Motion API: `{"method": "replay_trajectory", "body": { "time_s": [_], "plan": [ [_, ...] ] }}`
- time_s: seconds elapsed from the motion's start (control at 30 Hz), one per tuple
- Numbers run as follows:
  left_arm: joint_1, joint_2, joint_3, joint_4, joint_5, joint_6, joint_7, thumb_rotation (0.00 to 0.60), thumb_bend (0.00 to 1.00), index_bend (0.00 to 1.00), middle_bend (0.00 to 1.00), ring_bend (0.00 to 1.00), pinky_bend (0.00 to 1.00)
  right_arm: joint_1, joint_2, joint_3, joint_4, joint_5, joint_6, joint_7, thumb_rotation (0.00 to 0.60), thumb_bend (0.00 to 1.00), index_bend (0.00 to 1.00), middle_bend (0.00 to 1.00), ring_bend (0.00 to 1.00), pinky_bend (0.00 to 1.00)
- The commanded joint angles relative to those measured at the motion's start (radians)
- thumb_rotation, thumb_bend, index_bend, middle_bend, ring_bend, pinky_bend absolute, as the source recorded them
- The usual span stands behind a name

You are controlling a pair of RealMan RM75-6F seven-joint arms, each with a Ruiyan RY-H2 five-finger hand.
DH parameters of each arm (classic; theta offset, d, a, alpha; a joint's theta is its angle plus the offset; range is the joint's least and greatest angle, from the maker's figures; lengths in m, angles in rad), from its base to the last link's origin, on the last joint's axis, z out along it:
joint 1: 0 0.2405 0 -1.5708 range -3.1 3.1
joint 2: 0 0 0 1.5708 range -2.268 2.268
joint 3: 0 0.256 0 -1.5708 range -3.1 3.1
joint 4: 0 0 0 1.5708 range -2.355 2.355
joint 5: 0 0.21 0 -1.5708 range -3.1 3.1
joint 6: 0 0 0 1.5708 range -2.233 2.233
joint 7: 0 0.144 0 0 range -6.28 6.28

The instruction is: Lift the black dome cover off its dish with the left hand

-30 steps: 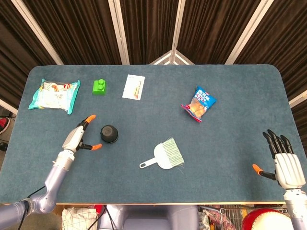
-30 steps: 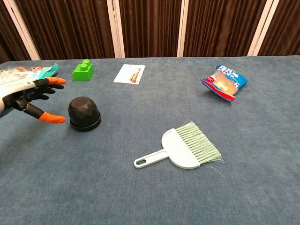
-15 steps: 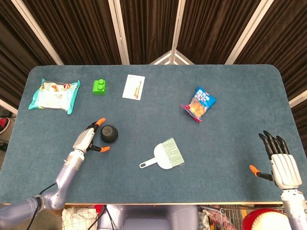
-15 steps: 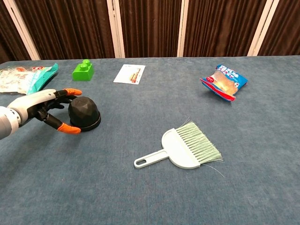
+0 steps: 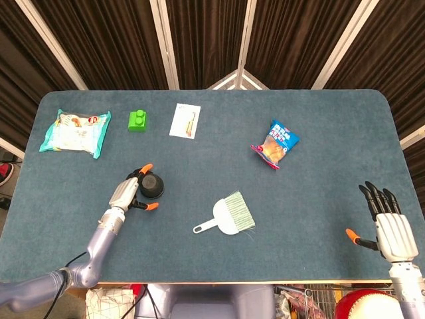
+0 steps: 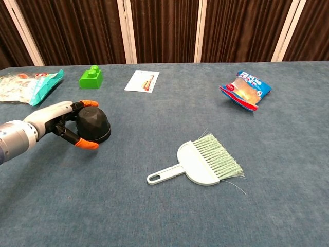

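Note:
The black faceted dome cover (image 5: 152,185) (image 6: 92,123) sits on its low black dish (image 6: 96,139) on the blue table, left of centre. My left hand (image 5: 127,192) (image 6: 60,120) lies against the cover's left side. One orange-tipped finger reaches round the far side of the cover and the thumb comes round its near side. The fingers are spread around the cover, which rests flat on the dish; whether they press on it I cannot tell. My right hand (image 5: 392,229) hovers with its fingers spread apart and nothing in them at the front right corner, seen only in the head view.
A pale green hand brush (image 5: 229,214) (image 6: 203,162) lies right of the cover. Further back are a green block (image 5: 137,120) (image 6: 91,77), a white card (image 5: 185,121) (image 6: 142,81), a snack bag (image 5: 275,144) (image 6: 245,90) and a teal packet (image 5: 74,132) (image 6: 31,85).
My left hand has moved right across the table until its fingers surround the cover. The cover and dish have not moved. The right hand has hardly moved.

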State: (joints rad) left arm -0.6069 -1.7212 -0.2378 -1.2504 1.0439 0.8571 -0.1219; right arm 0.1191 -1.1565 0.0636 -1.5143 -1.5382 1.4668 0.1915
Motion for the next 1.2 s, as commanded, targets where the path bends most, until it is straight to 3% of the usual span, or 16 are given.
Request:
{"method": "replay_trajectory", "body": {
  "time_s": [0.03, 0.63, 1.2],
  "plan": [
    [-0.003, -0.006, 0.001, 0.006, -0.002, -0.002, 0.004, 0.6, 0.16, 0.01, 0.17, 0.0, 0.0, 0.001, -0.002, -0.001, 0.001, 0.002, -0.004, 0.0, 0.6, 0.21, 0.0, 0.01, 0.11, 0.01],
    [0.006, -0.003, -0.003, -0.006, 0.003, 0.032, 0.02, 0.6, 0.24, 0.01, 0.24, 0.0, 0.0, 0.002, -0.002, -0.002, -0.007, 0.003, -0.007, -0.003, 0.6, 0.21, 0.0, 0.01, 0.11, 0.01],
    [-0.002, -0.002, 0.002, -0.016, -0.001, 0.041, 0.072, 0.6, 0.25, 0.01, 0.19, 0.0, 0.0, 0.007, 0.001, -0.005, -0.012, 0.0, -0.016, 0.006, 0.6, 0.21, 0.0, 0.01, 0.11, 0.01]
  ]
}}
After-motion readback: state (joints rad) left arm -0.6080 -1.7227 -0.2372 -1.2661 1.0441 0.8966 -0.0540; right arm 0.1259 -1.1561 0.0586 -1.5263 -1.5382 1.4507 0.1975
